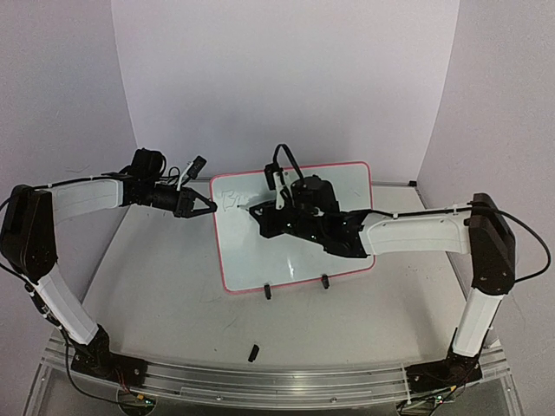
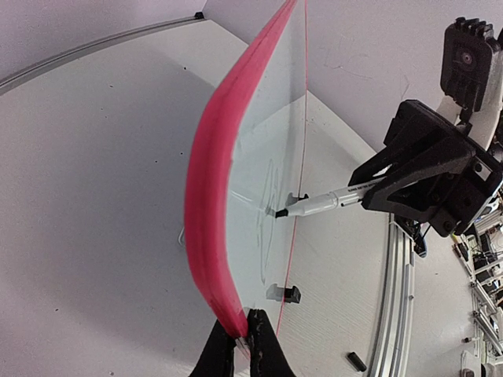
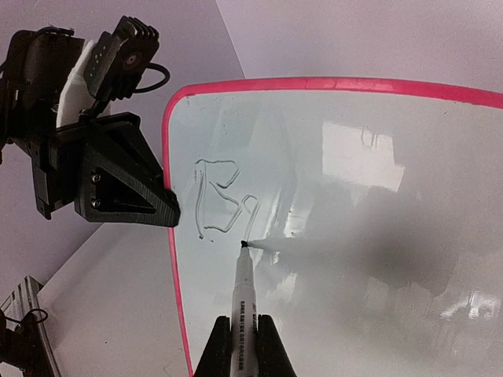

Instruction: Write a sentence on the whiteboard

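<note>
At the middle of the counter [image 1: 156, 286], the whiteboard [image 1: 247, 251] stands propped on its two black clip feet [image 1: 267, 292], leaning back with its face toward the arms. We see the left hand [image 2: 240, 342] clenched on the board's left red frame edge. We judge this grip is there to brace the board, since a panel resting only on small feet would slide or tip under the pen's push. The right hand [image 3: 240, 330] is closed around the barrel of a marker [image 3: 242, 290], held low on the shaft so the nib projects well clear of the fingers. The nib touches the glossy surface just right of the strokes already drawn. Of the sentence [image 3: 224, 200] we can make out only a first pair of letters, something like "Br", in the upper left corner. We therefore place the task near its start, with most of the board bare. A small black piece [image 1: 253, 352], perhaps the cap, lies on the counter near the arm bases.
</note>
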{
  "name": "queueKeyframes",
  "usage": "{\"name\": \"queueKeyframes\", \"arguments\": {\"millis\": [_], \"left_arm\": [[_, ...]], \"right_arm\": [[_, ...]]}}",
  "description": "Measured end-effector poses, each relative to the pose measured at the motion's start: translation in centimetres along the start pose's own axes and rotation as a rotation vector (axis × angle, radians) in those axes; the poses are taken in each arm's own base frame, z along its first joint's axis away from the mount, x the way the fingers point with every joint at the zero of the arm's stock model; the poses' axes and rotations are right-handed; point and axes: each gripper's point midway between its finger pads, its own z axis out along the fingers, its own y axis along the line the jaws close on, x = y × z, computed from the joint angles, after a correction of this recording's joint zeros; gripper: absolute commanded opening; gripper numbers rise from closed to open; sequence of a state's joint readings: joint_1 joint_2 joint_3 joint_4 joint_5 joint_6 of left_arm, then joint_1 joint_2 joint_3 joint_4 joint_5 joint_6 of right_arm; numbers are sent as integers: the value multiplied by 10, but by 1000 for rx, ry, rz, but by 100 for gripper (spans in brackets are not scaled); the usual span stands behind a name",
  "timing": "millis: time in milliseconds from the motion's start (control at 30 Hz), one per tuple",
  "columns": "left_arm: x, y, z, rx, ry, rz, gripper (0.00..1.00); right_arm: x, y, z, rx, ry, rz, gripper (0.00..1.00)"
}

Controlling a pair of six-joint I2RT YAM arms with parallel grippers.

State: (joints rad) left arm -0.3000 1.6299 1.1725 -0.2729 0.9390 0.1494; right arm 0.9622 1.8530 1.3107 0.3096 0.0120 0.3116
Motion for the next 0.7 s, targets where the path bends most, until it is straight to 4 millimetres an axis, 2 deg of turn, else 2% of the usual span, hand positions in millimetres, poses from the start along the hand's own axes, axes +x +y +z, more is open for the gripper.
{"name": "queueKeyframes", "arguments": {"millis": [267,700], "left_arm": [[0,0,0,0,0,1,0],[0,0,0,0,0,0,0]], "right_arm": [[-11,-3,0,21,-53,18,0],[-9,-10,-6,56,-80,41,0]]}}
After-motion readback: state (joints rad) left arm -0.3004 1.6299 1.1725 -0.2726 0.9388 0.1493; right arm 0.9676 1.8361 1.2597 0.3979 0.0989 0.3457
